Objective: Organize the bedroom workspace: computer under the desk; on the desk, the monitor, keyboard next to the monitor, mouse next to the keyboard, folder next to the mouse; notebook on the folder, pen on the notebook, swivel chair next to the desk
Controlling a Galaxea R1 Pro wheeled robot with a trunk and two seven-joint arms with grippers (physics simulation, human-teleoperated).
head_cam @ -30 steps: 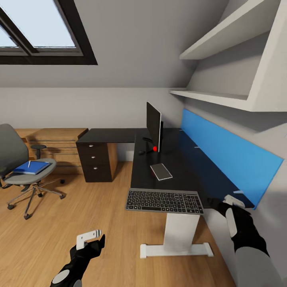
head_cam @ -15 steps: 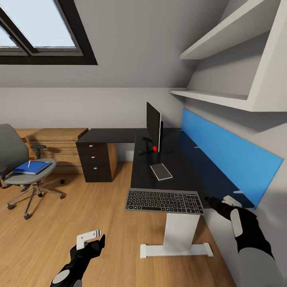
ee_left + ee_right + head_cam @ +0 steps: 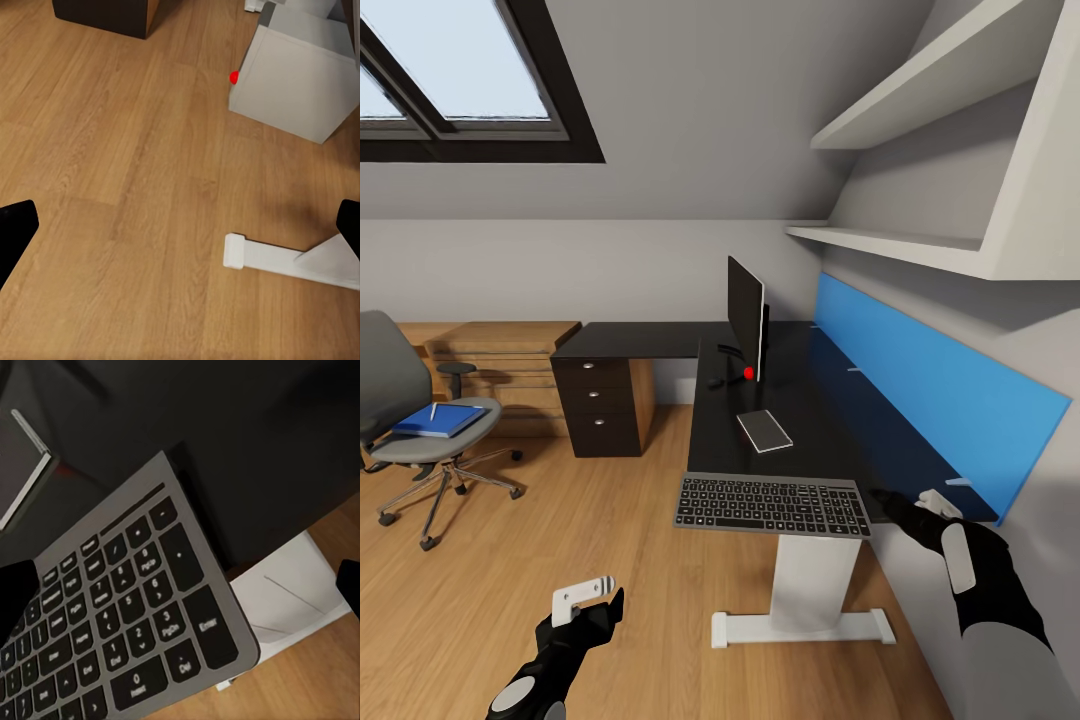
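- Black-topped bench (image 3: pixel 830 430) fills the right of the head view; the keyboard (image 3: pixel 772 505) lies at its near end, front edge hanging over the rim above the white leg (image 3: pixel 815 585).
- Monitor (image 3: pixel 746 315) stands edge-on further back on the bench, red dot at its base; a small dark lump just left of the stand may be the mouse, too small to be sure.
- Notebook (image 3: pixel 765 430) lies flat between monitor and keyboard, well apart from both.
- Swivel chair (image 3: pixel 420 420) stands at far left, well apart from the bench, with the folder (image 3: pixel 440 420) on its seat and the pen (image 3: pixel 433 410) on the folder.
- Right end effector (image 3: pixel 900 508) sits just beside the keyboard's right end at the bench edge; the right wrist view shows black fingertips at both frame edges, so it is spread, pinching nothing.
- Left end effector (image 3: pixel 588 600) hangs low over the wood floor (image 3: pixel 510 600), fingers wide apart in its wrist view, idle.
- Step in hand, as I judge it: placing the keyboard next to the monitor.
- Next move calls for closing on the keyboard's right edge, then sliding or lifting it inward toward the monitor; the overhang makes tipping a risk.
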